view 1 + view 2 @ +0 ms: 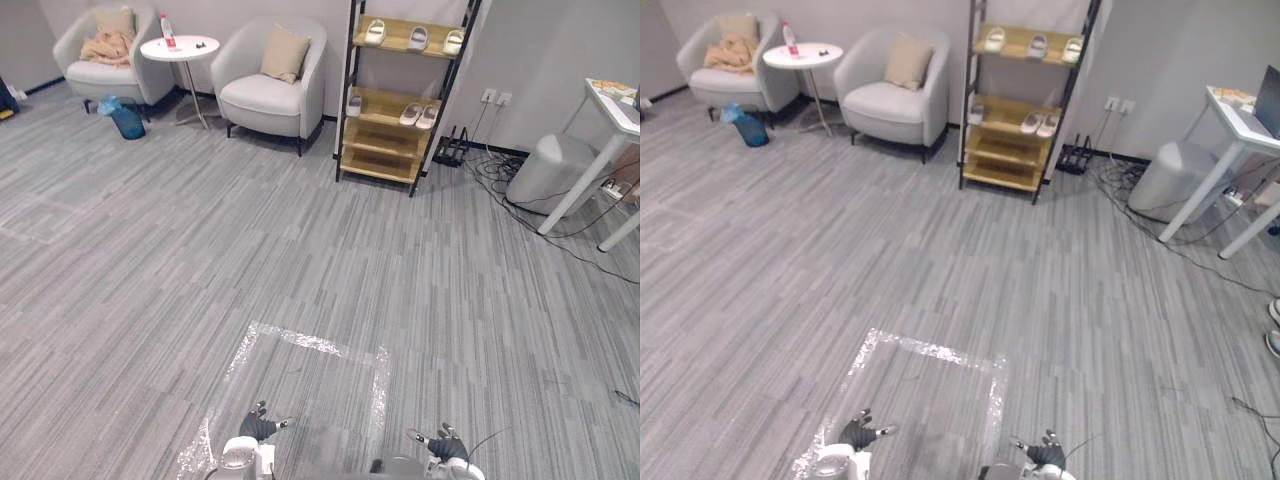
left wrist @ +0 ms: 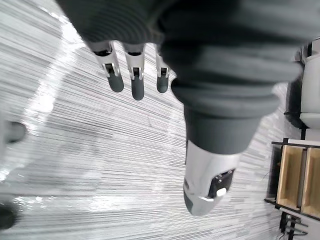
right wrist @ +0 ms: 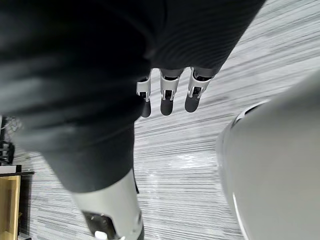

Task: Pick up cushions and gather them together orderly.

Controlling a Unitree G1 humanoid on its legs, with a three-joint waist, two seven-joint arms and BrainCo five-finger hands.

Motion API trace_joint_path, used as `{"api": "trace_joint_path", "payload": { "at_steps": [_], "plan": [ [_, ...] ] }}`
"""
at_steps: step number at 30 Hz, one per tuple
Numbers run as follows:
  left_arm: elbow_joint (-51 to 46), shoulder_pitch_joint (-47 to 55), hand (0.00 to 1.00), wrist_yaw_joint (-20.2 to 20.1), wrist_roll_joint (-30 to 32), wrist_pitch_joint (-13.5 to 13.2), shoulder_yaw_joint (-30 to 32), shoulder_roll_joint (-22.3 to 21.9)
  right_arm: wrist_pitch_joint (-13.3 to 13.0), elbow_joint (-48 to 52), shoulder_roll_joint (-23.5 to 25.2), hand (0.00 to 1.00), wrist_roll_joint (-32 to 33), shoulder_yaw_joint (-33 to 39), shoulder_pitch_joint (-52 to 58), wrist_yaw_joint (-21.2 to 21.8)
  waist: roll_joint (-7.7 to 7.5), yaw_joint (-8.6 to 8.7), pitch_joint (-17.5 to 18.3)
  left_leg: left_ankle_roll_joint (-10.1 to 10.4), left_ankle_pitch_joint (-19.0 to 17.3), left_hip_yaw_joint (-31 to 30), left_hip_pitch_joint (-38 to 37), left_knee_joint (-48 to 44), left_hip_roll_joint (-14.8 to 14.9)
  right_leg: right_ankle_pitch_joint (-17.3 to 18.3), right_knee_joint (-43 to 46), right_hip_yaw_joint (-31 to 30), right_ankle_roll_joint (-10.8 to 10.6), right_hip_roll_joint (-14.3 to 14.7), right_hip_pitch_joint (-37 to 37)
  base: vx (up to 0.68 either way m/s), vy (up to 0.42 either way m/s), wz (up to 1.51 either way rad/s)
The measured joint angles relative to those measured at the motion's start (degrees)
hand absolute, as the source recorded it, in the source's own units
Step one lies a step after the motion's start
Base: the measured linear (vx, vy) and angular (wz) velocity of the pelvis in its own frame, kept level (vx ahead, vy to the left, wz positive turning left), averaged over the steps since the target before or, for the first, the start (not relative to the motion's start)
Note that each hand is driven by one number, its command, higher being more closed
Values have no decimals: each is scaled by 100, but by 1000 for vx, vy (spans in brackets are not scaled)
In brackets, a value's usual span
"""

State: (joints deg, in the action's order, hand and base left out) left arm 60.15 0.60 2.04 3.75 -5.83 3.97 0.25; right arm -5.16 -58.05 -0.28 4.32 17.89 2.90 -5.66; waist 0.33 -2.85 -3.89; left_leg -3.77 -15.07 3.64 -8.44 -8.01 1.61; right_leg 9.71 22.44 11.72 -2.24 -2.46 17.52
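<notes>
Left hand point(image 1: 258, 426) and right hand point(image 1: 444, 444) hang relaxed, empty; cushions point(image 1: 284, 52) lie far ahead, apparently on armchairs point(image 1: 262, 98).

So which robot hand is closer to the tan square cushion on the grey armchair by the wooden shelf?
Left. The left hand is far back but nearly in line with the tan square cushion; the right hand sits farther right.

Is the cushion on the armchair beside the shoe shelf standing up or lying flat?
Standing up: the cushion leans against the backrest of the armchair, its lower edge on the seat.
</notes>
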Motion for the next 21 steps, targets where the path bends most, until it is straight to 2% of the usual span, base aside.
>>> {"api": "trace_joint_path", "payload": {
  "at_steps": [1, 2, 3, 4, 5, 6, 7, 8, 9, 10, 12, 14, 15, 16, 18, 20, 21],
  "plan": [
    [62, 14, 0, -13, 3, 1, -168, 131, -6, -135, 16, 0, -1, -4, 22, 2, -135, 22, 6, 95, -54, -171, -51, -6, -72, -957, -1334, -107, 95, 153, -149, 618, -181, 30],
    [200, -46, 0, -13, 14, 9, -218, 112, 3, -248, -90, 0, -2, 18, 68, 14, -58, 48, 14, 267, -193, -393, -198, -2, -14, -1513, -1450, -132, 464, 257, -282, 437, -133, 18],
    [243, -41, 0, -8, 14, 4, -218, 84, 7, -310, -142, 0, -3, 39, 47, 8, 67, 10, 25, 283, -199, -413, -244, -20, 90, -1520, -1438, -125, 480, 342, -318, 400, -114, 7],
    [286, -24, 0, -19, 69, 0, -142, 17, 2, -388, -223, 0, 0, 197, 41, 10, 201, 19, 33, 327, -175, -560, -227, -284, 187, -1250, -1392, -114, 545, 404, -422, 310, -96, -7],
    [292, -31, 0, -20, 73, -1, -52, -56, -8, -373, -218, 0, 15, 249, 46, 0, 260, 25, -4, 333, -172, -581, -125, -668, 222, -1143, -1411, -110, 588, 441, -539, 511, -180, 6],
    [289, -31, 0, -17, 72, 1, 85, -52, -12, -355, -227, 0, 14, 184, 47, 3, 268, 20, -18, 438, -124, -535, 318, -1731, 219, -956, -1443, -197, 640, 502, -688, 283, -115, 10],
    [251, -36, 0, -21, 72, 1, 139, -57, -12, -344, -226, 0, 13, 147, 52, 0, 267, 17, -27, 564, -58, -496, 545, -2261, 232, -888, -1470, -219, 669, 515, -764, 402, -114, -2],
    [140, -39, 0, -13, 70, -3, 176, -55, 0, -349, -234, 0, 18, -8, 48, 0, 249, -73, -61, 761, -175, -335, 1082, -3466, 383, -733, -1476, -274, 761, 558, -994, 325, -43, -14],
    [70, -34, 0, -7, 70, -8, 170, -49, 2, -353, -228, 0, 23, -43, 44, -1, 233, -85, -104, 660, -388, -135, 1419, -3878, 520, -619, -1493, -255, 759, 567, -1262, 325, -43, -21],
    [53, -26, 0, -7, 71, -9, 163, -47, 2, -353, -222, 0, 24, -43, 43, -1, 213, -90, -106, 641, -432, -77, 1487, -3891, 547, -603, -1493, -253, 742, 564, -1332, 321, -16, -17],
    [4, 2, 0, -10, 67, -21, 103, -49, -2, -349, -205, 0, 34, -8, 15, -5, 231, -105, -85, 705, -508, -31, 1849, -2953, 548, -506, -1637, -399, 646, 496, -1723, 325, 31, -32],
    [11, -5, 0, -9, 67, -29, 48, -44, -3, -364, -208, 0, 31, 9, -15, -5, 232, -105, -85, 744, -379, -209, 1884, -1973, 458, -461, -1708, -513, 564, 411, -1860, 217, 92, -33],
    [15, -24, 0, -10, 67, -31, -57, -21, 1, -400, -221, 0, 26, 30, -11, -7, 239, -106, -81, 876, 154, -388, 1862, -1185, 392, -413, -1748, -603, 464, 357, -1940, 329, 183, -43],
    [52, -15, 0, -12, 68, -44, -123, 22, 8, -436, -218, 0, 18, 144, 10, -8, 200, -123, -31, 896, 775, -377, 1688, -752, 288, -367, -1780, -778, 330, 288, -1984, 280, 155, -40],
    [165, -56, 0, -4, 70, -58, -174, 80, 18, -449, -185, 0, 11, 174, 2, -3, 169, -110, 38, 839, 825, -283, 1574, -535, 170, -339, -1787, -861, 211, 147, -1963, 232, 133, -21],
    [252, -93, 0, -10, 70, -61, -314, 234, 68, -599, -196, 0, 6, 225, 34, -1, 11, -99, 40, 776, 861, -170, 1381, -289, 13, -320, -1817, -947, 108, -30, -2011, 241, 165, -13],
    [266, -89, 0, -10, 70, -61, -340, 254, 75, -607, -196, 0, 7, 227, 55, -2, -5, -96, 46, 753, 876, -169, 1309, -215, -17, -328, -1847, -951, 95, -48, -2069, 175, 117, -2]
  ]
}}
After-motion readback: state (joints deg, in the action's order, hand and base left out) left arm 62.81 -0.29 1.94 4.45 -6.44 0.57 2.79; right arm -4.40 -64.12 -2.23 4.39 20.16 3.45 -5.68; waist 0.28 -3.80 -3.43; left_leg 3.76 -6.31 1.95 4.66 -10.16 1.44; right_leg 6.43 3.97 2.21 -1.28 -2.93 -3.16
